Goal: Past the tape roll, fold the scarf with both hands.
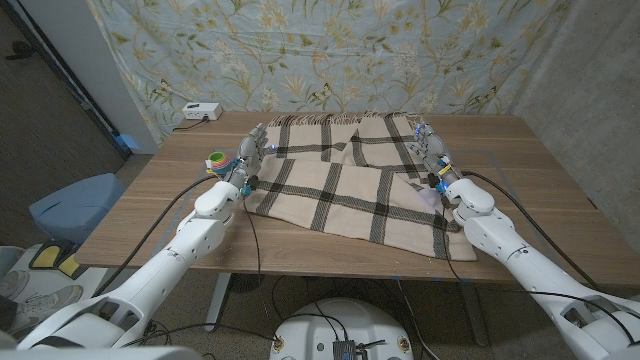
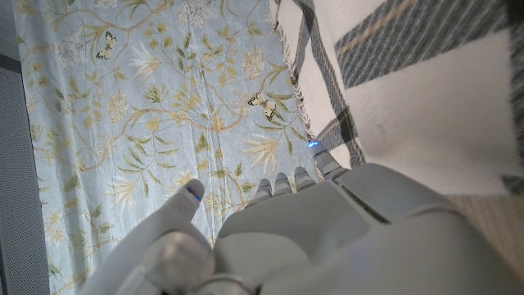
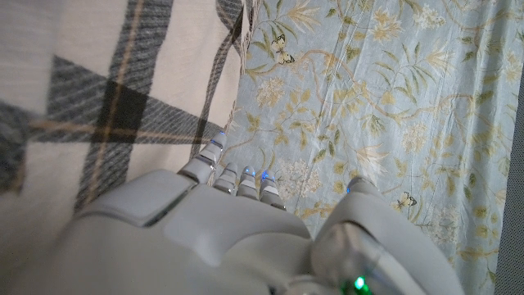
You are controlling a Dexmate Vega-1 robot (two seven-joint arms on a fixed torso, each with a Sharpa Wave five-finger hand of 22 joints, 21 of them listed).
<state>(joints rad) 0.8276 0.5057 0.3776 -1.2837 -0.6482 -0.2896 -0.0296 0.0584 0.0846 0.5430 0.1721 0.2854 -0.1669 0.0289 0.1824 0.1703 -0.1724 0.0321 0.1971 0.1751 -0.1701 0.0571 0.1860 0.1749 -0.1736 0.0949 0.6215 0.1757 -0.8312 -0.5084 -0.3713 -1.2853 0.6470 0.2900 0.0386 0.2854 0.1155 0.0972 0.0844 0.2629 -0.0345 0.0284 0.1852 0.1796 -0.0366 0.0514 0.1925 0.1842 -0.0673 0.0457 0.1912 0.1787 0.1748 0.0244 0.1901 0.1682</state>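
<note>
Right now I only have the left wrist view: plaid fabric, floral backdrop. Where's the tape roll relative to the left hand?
Observer: In the head view, the small green and yellow tape roll sits on the wooden table, close beside the left hand on its outer side, off the beige plaid fringed scarf.
Operator: Right hand?
Observer: The right hand is at the scarf's far right edge, roughly level with the left one.
Operator: Anything else near my side?
Observer: A white box with a cable sits at the table's far left corner, beyond the tape roll.
</note>
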